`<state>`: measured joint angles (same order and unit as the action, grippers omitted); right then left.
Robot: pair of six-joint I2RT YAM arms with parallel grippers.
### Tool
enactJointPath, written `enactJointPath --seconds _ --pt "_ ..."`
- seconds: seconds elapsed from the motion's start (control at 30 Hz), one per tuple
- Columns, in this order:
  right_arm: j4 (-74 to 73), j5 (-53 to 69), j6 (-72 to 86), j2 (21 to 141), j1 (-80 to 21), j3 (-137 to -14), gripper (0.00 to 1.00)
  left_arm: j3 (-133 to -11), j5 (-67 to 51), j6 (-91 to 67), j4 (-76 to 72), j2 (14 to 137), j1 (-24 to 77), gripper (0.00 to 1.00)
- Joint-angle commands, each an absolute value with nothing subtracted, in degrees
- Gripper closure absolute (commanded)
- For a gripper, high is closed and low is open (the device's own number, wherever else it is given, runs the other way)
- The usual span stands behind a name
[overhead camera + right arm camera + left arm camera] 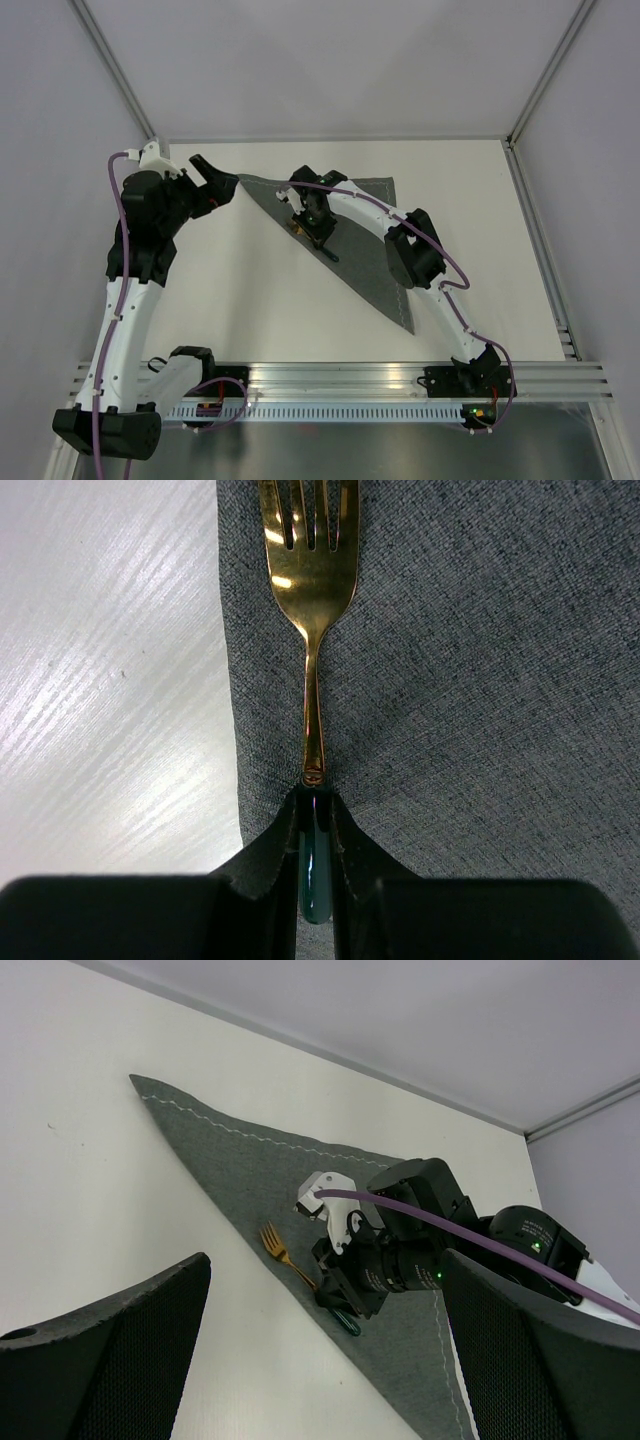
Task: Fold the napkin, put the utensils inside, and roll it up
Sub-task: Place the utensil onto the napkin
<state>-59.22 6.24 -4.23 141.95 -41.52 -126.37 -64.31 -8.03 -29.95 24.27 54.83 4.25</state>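
The dark grey napkin lies folded into a triangle on the white table, its long folded edge running from the far left corner down toward the near right. The fork has a gold head and a dark green handle and sits on the napkin just inside that folded edge. My right gripper is shut on the fork's handle, and it shows over the cloth's middle in the top view. My left gripper hangs open beside the napkin's far left corner, and its mesh-padded fingers hold nothing.
Bare white tabletop lies left of and in front of the napkin. An aluminium rail with both arm bases runs along the near edge. Pale walls close in the far side and the right side.
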Motion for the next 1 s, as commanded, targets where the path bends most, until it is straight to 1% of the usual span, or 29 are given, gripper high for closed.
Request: enactJointPath --seconds 0.0,0.67,0.7,0.8,0.9,0.97 --pt "-62.8 4.1 -1.1 138.3 -41.6 -125.8 1.00 -64.0 -9.1 -29.0 23.2 55.0 4.3 0.00" --pt "-63.8 6.0 -2.5 138.1 -41.4 -124.2 0.99 -62.1 -9.4 -29.1 21.1 56.0 4.3 0.00" --pt "-63.7 6.0 -2.7 138.1 -41.4 -124.1 0.98 -61.8 -9.3 -29.0 21.1 55.9 4.3 0.00" --pt "-63.5 6.2 -2.9 137.6 -41.4 -124.3 0.88 -61.4 -8.9 -28.8 20.7 55.8 4.2 0.00" --pt "-63.1 5.6 -3.0 137.0 -41.4 -124.8 0.80 -60.9 -8.9 -28.7 19.7 55.5 4.3 0.00" --pt "-63.4 5.6 -2.9 137.0 -41.4 -125.8 0.77 -60.7 -9.0 -28.4 19.4 55.5 4.2 0.00"
